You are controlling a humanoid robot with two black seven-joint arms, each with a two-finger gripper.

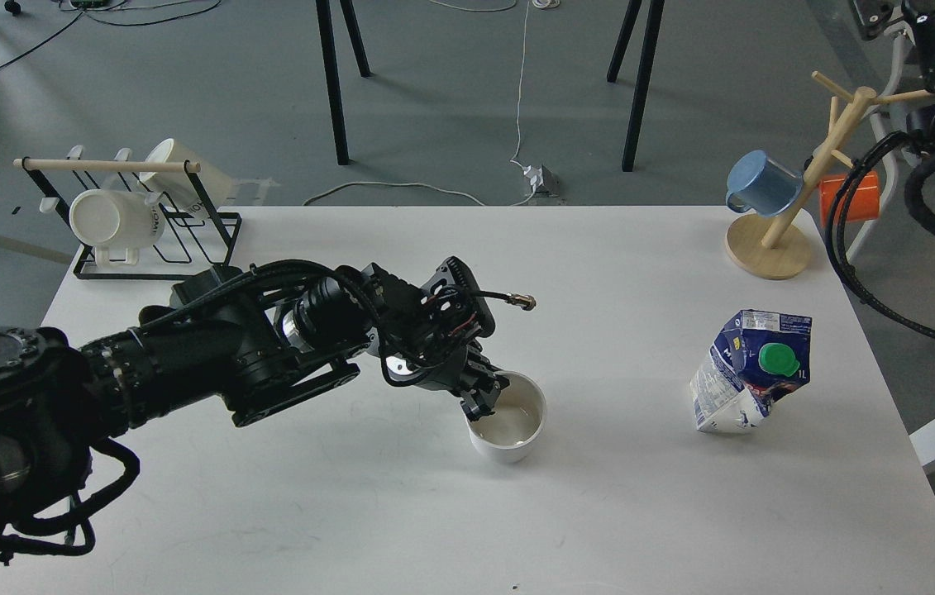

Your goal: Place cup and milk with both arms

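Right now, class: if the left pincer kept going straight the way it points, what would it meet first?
The left pincer points down and rightward at the cup's handle. It would meet the cup first, if it is not already touching it; depth is unclear. The milk stands well off that line.

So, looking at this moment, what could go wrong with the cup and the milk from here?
1. The left gripper pinches only the handle of the cup; lifted, the cup may tilt or slip.
2. The milk is dented and stands on the table; a touch from the right arm, whose gripper is out of view, could topple it.
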